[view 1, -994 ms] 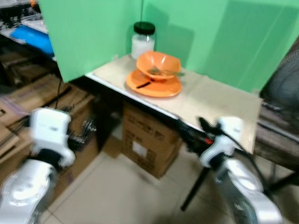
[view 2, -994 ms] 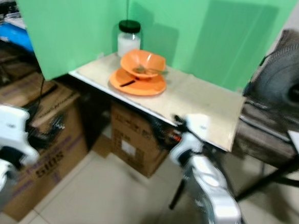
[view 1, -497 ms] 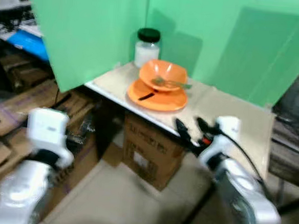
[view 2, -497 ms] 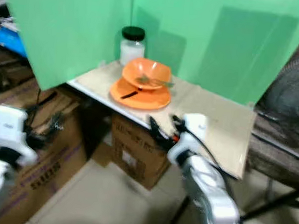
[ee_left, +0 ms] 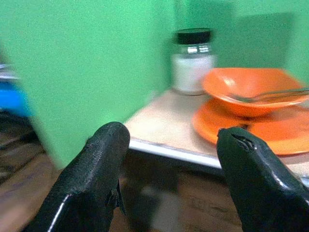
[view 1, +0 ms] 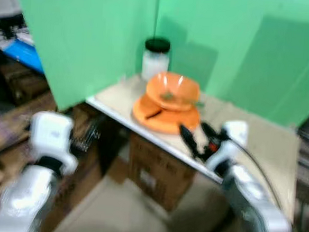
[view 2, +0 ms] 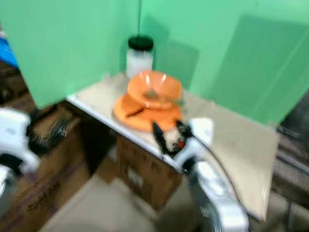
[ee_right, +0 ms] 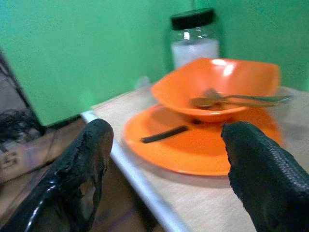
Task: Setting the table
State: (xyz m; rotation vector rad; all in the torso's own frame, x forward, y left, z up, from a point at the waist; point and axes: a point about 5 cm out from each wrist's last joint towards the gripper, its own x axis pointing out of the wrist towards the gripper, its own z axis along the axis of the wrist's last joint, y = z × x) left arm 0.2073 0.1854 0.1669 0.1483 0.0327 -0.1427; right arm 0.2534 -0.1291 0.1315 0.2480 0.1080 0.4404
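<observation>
Green wall, desk (view 1: 248,138) | right gripper (view 1: 195,137) has come close to orange plate (view 1: 165,117), fingers apart | left gripper (ee_left: 169,159) fingers apart | grab comes next

Orange bowl (ee_right: 219,84) on orange plate (ee_right: 203,145); thin black item (ee_right: 161,134) on plate; silver fork (ee_right: 241,99) in bowl; jar (ee_left: 192,60) black-lidded, white contents; green backdrop (view 1: 96,32); beige table (ee_right: 227,203); brown boxes (view 1: 161,169) lower centre; black fingers (ee_right: 77,169).
</observation>
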